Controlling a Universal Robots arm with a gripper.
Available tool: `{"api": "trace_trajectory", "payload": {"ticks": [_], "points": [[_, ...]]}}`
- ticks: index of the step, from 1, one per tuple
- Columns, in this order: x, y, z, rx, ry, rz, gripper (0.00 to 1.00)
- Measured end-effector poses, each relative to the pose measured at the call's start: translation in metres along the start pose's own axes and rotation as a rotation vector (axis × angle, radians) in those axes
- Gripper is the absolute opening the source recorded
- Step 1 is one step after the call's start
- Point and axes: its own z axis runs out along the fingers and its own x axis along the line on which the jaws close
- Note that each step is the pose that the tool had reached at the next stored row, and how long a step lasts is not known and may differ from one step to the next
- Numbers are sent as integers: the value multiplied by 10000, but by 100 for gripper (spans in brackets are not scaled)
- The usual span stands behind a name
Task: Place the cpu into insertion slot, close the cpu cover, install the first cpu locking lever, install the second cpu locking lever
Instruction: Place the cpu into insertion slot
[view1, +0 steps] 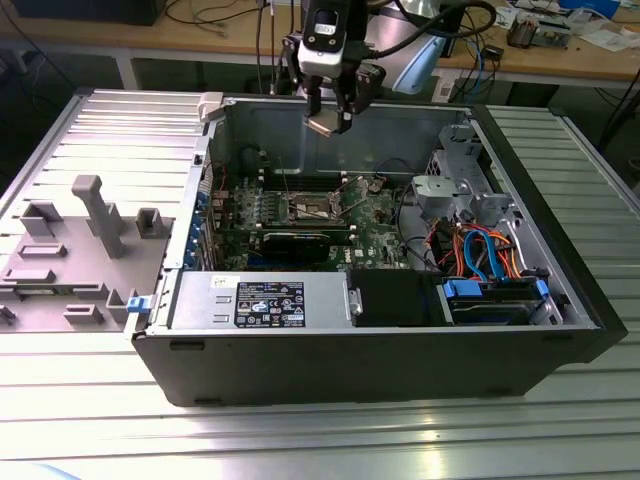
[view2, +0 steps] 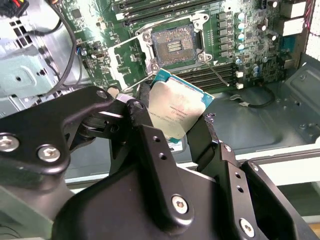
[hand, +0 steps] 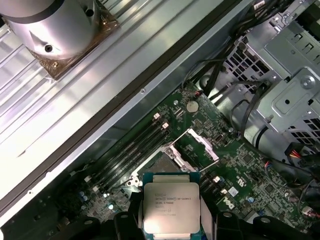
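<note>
My gripper (view1: 328, 118) hangs above the open computer case, shut on the cpu (view1: 328, 125), a small square chip with a silver-grey top. Both wrist views show the cpu (view2: 177, 107) (hand: 171, 207) clamped by its edges between the black fingers (view2: 144, 107). Below it, on the green motherboard, lies the insertion slot (view2: 175, 44) (view1: 311, 207), its dark recess bare. The cpu cover (hand: 196, 147) (view2: 124, 57) is swung open beside the slot. Thin locking levers (view2: 218, 75) stand loose next to the socket. In the first wrist view the held chip hides part of the slot (hand: 159, 162).
The case's walls (view1: 350, 130) ring the motherboard. A black graphics card (view1: 300, 243) lies in front of the socket, with a power supply (view1: 262, 300) nearer the front. Drive cages (view1: 455, 190) and coloured cables (view1: 480, 250) fill the exterior view's right. A grey fixture (view1: 90, 210) stands outside on the left.
</note>
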Motion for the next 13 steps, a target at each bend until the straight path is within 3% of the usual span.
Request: {"api": "trace_trajectory", "payload": {"ticks": [8, 13], "points": [[-1, -3, 23, -16, -109, 1319, 54], [0, -2, 24, -15, -119, 1478, 54]]}}
